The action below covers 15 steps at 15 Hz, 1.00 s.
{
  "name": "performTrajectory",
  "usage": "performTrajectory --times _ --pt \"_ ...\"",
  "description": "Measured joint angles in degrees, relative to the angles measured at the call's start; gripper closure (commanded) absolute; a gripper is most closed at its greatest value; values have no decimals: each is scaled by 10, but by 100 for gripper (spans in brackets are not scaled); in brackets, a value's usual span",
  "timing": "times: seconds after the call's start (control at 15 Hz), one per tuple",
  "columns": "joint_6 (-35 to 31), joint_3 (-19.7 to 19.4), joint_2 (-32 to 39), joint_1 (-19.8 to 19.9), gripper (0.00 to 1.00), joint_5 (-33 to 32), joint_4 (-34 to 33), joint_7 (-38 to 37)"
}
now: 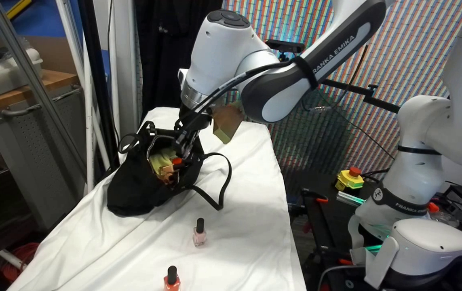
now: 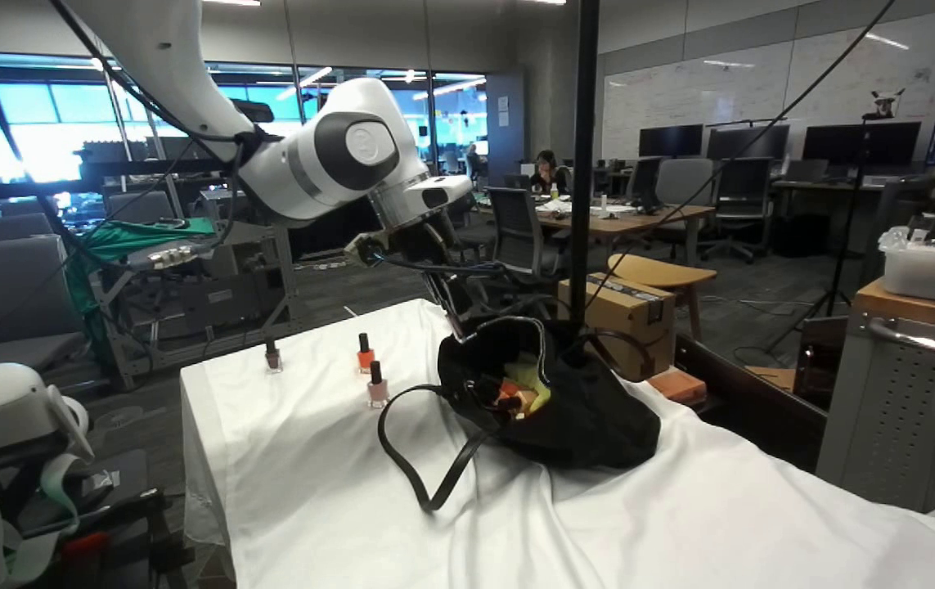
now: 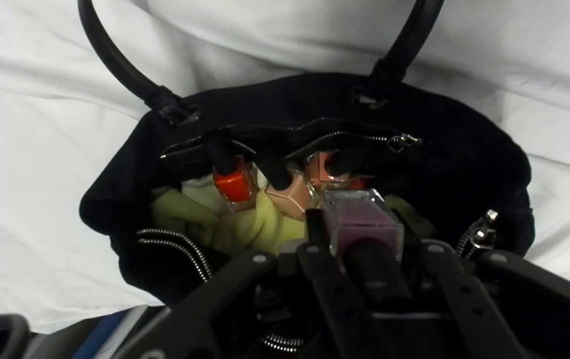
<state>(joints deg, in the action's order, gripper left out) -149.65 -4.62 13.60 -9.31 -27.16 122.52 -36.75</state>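
In the wrist view my gripper point(image 3: 360, 227) is shut on a purple nail polish bottle point(image 3: 357, 212), its black cap pointing back towards the palm. The held bottle is over the mouth of a black handbag point(image 3: 285, 99), which lies on white cloth in both exterior views. Inside the bag are an orange-red bottle point(image 3: 235, 187), a peach bottle point(image 3: 292, 197) and a coral bottle point(image 3: 320, 167), around yellow-green fabric point(image 3: 245, 224). In an exterior view the gripper point(image 1: 184, 149) reaches down at the bag opening; its fingertips are hard to make out there.
On the cloth stand a pale pink bottle point(image 1: 199, 237), an orange bottle point(image 2: 365, 360) and a dark bottle point(image 2: 273, 358). A bag strap point(image 1: 226, 182) loops onto the cloth point(image 1: 247, 242). Beyond are a cardboard box point(image 2: 631, 319) and a grey tool cabinet point(image 1: 53, 133).
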Motion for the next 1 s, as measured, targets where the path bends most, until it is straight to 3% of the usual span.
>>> performTrajectory --times 0.73,0.8,1.0 --pt "10 -29 154 0 85 36 -152 -16" --pt "11 -32 163 0 38 42 -162 -16" --pt "17 -36 181 -1 22 56 -184 -16"
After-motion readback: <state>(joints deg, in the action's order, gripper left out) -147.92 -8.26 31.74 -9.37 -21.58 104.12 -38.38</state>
